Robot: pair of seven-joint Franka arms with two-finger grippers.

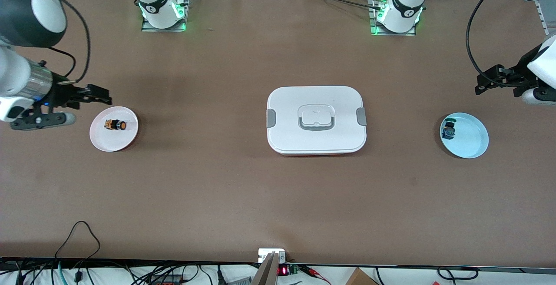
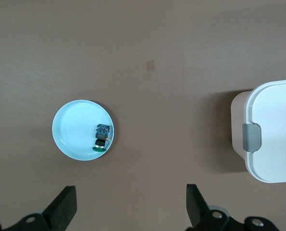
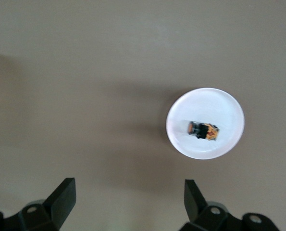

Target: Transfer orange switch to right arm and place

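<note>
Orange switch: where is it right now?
The orange switch lies on the pink plate at the right arm's end of the table, beside the open right tool; the white lidded box sits mid-table.

We see the orange switch (image 1: 115,125) lying on its side in a pale pink plate (image 1: 100,139) toward the right arm's end of the table. Its body is black with yellow-orange markings, and its round orange cap points toward the table's middle. It rests near the plate's centre, apart from the rim.
</note>
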